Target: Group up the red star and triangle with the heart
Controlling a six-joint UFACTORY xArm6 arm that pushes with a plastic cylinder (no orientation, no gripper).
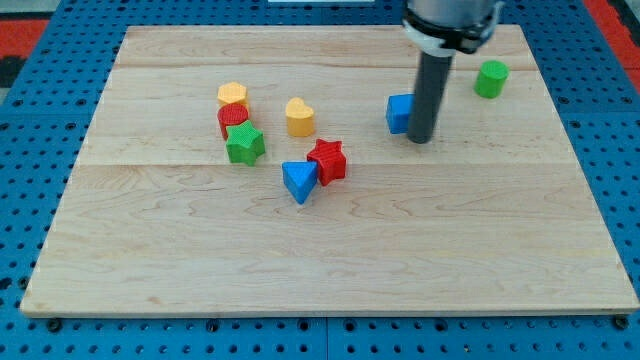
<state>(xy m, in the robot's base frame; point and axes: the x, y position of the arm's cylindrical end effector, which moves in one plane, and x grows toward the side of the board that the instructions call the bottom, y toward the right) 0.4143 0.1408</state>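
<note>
Wooden board (pixel 330 270) sits on blue pegboard (pixel 30 150), no containers on it; the arm has no jaws, just a dark rod whose tip (pixel 420 140) rests at the right of a blue block (pixel 399 113), touching or nearly so. Red star (pixel 327 161) lies mid-board touching the blue triangle (pixel 298 181) at its lower left; yellow heart (pixel 299 117) is near, just above the pair. At left, a yellow block (pixel 232 96), red block (pixel 232 118) and green star (pixel 244 144) are bunched together; a green block (pixel 490 78) sits alone top right.
</note>
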